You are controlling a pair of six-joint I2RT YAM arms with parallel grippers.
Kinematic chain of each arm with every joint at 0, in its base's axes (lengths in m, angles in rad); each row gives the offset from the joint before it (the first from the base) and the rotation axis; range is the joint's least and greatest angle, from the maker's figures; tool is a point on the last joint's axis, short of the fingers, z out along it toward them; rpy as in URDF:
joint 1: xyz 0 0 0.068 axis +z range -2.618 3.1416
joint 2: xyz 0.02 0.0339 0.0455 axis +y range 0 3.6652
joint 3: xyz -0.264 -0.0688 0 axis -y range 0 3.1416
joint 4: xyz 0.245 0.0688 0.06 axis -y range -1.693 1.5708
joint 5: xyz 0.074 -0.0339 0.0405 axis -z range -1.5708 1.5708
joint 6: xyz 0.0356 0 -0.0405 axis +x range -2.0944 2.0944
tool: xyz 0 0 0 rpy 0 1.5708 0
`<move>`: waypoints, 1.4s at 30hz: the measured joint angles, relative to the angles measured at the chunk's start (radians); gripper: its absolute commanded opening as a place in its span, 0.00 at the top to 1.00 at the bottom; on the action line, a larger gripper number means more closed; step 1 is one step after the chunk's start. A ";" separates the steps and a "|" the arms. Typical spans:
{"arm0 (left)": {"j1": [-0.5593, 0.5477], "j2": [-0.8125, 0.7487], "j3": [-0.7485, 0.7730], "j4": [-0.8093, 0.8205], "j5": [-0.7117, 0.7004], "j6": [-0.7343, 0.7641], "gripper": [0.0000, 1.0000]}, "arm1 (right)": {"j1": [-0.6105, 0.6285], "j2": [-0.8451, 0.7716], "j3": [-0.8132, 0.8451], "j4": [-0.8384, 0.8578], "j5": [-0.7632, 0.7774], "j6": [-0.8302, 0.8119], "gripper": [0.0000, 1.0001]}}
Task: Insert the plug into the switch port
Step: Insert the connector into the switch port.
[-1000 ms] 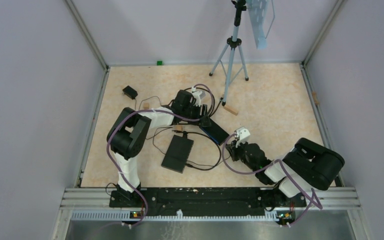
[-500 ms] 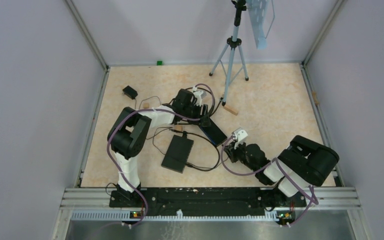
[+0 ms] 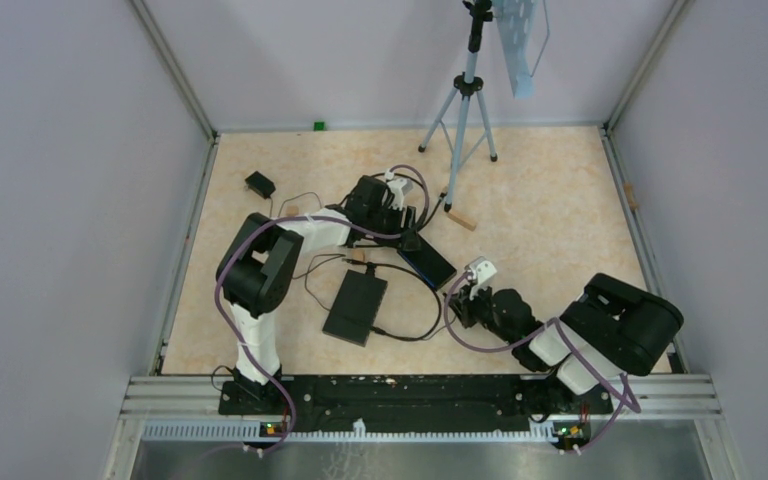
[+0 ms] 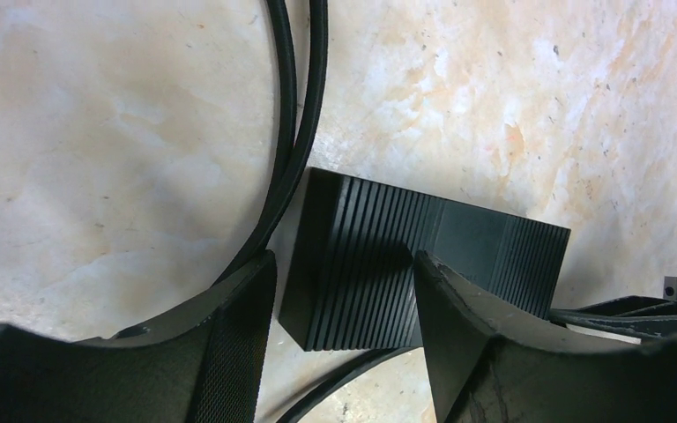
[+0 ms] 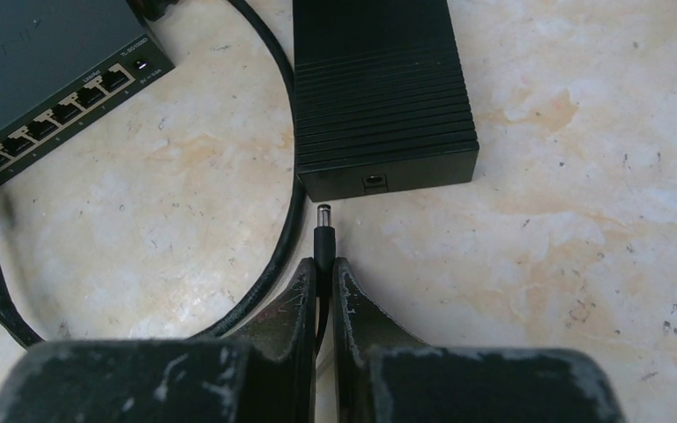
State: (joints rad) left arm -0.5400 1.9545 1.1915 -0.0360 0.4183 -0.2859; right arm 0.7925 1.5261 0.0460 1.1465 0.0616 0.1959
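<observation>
The right pincer (image 5: 323, 264) is closed on the plug (image 5: 323, 222), and the metal tip of the plug sticks out in front of the fingertips. During the last second this arm shifts a little to the left in the top view and then almost stops. The grip stays the same.

The plug is now low over the worktop (image 5: 582, 132), just before the near face of the ribbed black box (image 5: 379, 88). It does not touch the box, and it is a bit to the left of the small socket (image 5: 373, 182) in that face. I judge that the approach is finished and the fine alignment begins. The tip needs to go slightly to the right and then straight forward.

The box nearly keeps its place. At its far end the left pincer (image 4: 344, 260) stands open as before, one finger over the ribbed top and the other beside the end. I cannot tell if it presses the box down.

To the left lies the network switch (image 5: 35, 53) with its row of ports, but the plug does not point to it. A black cable (image 5: 273, 256) curves just beside the box.
</observation>
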 measured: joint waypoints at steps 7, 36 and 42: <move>0.006 0.001 0.012 -0.018 -0.023 0.000 0.35 | 0.000 -0.054 -0.013 -0.055 0.063 0.058 1.00; 0.009 0.014 0.033 -0.041 -0.013 0.008 0.34 | 0.000 0.058 0.002 0.071 0.128 0.065 1.00; 0.009 0.015 0.033 -0.040 -0.006 0.012 0.34 | -0.001 0.073 0.002 0.093 0.114 0.057 1.00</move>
State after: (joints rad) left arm -0.5308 1.9697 1.2247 -0.0765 0.4118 -0.2737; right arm 0.7914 1.5993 0.0479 1.2396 0.1761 0.2531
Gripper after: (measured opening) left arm 0.652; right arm 0.037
